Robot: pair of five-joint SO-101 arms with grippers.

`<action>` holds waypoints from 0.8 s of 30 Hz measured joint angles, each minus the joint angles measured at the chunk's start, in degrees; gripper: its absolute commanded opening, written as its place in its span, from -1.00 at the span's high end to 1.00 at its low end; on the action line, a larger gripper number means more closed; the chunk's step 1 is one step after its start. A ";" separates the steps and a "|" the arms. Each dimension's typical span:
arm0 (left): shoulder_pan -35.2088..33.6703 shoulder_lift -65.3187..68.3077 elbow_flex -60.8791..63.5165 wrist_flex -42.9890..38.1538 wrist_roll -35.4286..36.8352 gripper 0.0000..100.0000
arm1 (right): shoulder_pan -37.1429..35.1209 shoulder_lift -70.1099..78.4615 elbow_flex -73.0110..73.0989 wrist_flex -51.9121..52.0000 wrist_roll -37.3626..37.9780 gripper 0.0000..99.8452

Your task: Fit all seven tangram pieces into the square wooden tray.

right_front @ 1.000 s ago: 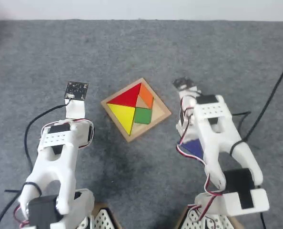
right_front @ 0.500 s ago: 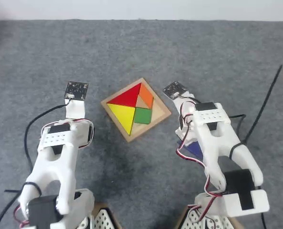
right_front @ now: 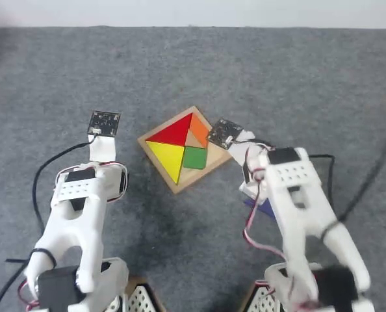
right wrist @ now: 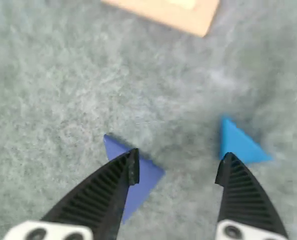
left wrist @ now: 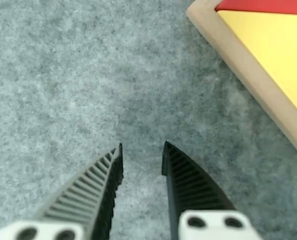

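Observation:
The square wooden tray [right_front: 221,156] lies mid-table and holds red [right_front: 173,132], yellow [right_front: 168,156], orange [right_front: 200,129] and green [right_front: 194,157] pieces, with a bare wooden patch between them. A dark blue piece [right wrist: 141,176] and a light blue triangle [right wrist: 239,144] lie on the carpet just off the tray's corner [right wrist: 174,11]. My right gripper [right wrist: 179,156] hovers open above them, one fingertip over the dark blue piece [right_front: 262,208], the other beside the triangle. My left gripper [left wrist: 142,147] is slightly open over bare carpet, near the tray's edge [left wrist: 241,62].
Grey carpet covers the table. The left arm [right_front: 82,201] stands left of the tray and the right arm [right_front: 297,195] right of it. Cables trail beside both arms. Open carpet lies beyond the tray at the far side.
The right arm has swung left toward the tray's right corner, its wrist camera now overlapping that corner. The left arm has not moved.

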 measured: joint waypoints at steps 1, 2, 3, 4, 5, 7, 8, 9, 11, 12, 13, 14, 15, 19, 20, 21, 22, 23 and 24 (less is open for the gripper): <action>0.00 0.00 0.00 0.00 0.00 0.75 | 0.00 -2.81 0.44 2.11 1.41 0.47; 0.00 0.00 0.00 0.00 0.00 0.75 | 0.00 -5.54 1.14 4.57 3.25 0.47; 0.00 0.00 0.00 0.00 0.00 0.75 | -0.44 -8.18 2.20 6.59 5.27 0.47; 0.00 0.00 0.00 0.00 0.00 0.75 | -1.14 -10.64 3.69 8.00 7.38 0.47; 0.00 0.00 0.00 0.00 0.00 0.75 | -1.58 -12.92 5.80 8.62 9.49 0.47; 0.00 0.00 0.00 0.00 0.00 0.75 | -1.58 -16.88 11.16 8.18 12.13 0.47; 0.00 0.00 0.00 0.00 0.00 0.75 | -1.49 -18.46 13.89 7.12 12.84 0.47; 0.00 0.00 0.00 0.00 0.00 0.75 | -1.76 -19.60 16.53 5.89 13.27 0.47; 0.00 0.00 0.00 0.00 0.00 0.75 | -1.76 -20.75 19.87 3.78 14.42 0.47; 0.00 0.00 0.00 0.00 0.00 0.75 | -1.58 -20.75 20.57 2.99 15.56 0.47; 0.00 0.00 0.00 0.00 0.00 0.75 | -1.41 -20.75 20.84 2.37 16.53 0.47; 0.00 0.00 0.00 0.00 0.00 0.75 | -1.05 -20.75 20.84 1.85 17.32 0.47; 0.00 0.00 0.00 0.00 0.00 0.75 | -0.35 -20.66 20.84 1.23 18.02 0.47; 0.00 0.00 0.00 0.00 0.00 0.75 | 4.22 -16.79 20.84 -0.53 21.10 0.47; 0.00 0.00 0.00 0.00 0.00 0.75 | 5.27 -15.21 20.84 -0.62 22.15 0.47; 0.00 0.00 0.00 0.00 0.00 0.75 | 5.98 -13.54 20.84 -0.79 23.21 0.47; 0.00 0.00 0.00 0.00 0.00 0.75 | 6.33 -11.78 20.84 -0.79 24.44 0.47; 0.00 0.00 0.00 0.00 0.00 0.75 | 6.51 -10.02 20.84 -0.79 25.41 0.47; 0.00 0.00 0.00 0.00 0.00 0.75 | 6.59 -8.35 20.57 -1.14 26.11 0.47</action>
